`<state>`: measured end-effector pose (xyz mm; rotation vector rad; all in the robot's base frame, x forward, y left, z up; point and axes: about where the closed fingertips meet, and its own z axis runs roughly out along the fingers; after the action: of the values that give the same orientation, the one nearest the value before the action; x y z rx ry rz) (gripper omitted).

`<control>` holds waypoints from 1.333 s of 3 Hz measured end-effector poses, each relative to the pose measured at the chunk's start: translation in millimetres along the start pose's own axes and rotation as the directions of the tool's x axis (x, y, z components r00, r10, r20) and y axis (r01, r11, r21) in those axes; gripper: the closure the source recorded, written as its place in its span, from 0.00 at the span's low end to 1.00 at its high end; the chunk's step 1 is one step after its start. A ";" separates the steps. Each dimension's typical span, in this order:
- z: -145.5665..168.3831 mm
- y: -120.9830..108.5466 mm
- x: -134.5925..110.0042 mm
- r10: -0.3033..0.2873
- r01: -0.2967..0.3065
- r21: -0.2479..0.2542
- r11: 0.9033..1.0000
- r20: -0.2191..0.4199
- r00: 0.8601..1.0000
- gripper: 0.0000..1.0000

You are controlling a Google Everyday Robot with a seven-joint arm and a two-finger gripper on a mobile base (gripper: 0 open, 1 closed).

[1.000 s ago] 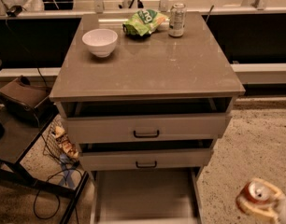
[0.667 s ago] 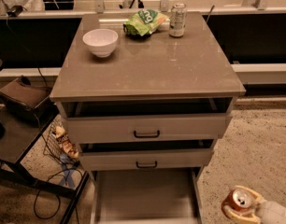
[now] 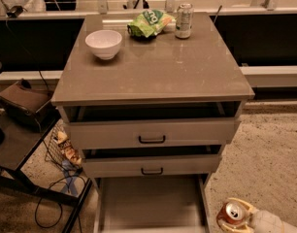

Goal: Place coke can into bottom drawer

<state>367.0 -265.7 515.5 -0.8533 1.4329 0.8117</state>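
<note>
The coke can, orange-red with a silver top, is held in my gripper at the bottom right of the camera view. The pale fingers wrap around its sides. It hangs over the speckled floor, just right of the bottom drawer. That drawer is pulled out below the two handled drawers, and its flat pale floor shows nothing in it.
On the cabinet top stand a white bowl, a green chip bag and a tall silver-and-green can. A black stand, a wire basket and cables lie left of the cabinet.
My gripper has carried the coke can leftward, closer to the open bottom drawer. The cabinet and the things on it have not moved.
</note>
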 end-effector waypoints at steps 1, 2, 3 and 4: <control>28.8 -6.2 23.9 -0.023 0.023 -0.014 1.000 0.005 1.000 1.00; 75.5 -25.9 74.8 -0.035 0.035 -0.015 0.999 -0.019 0.999 1.00; 145.2 -53.9 143.0 -0.044 0.042 -0.035 0.999 -0.070 0.997 1.00; 180.7 -63.1 174.0 -0.054 0.049 -0.070 0.996 -0.076 0.996 1.00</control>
<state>508.1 -144.3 335.9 -0.9791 1.4523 0.7993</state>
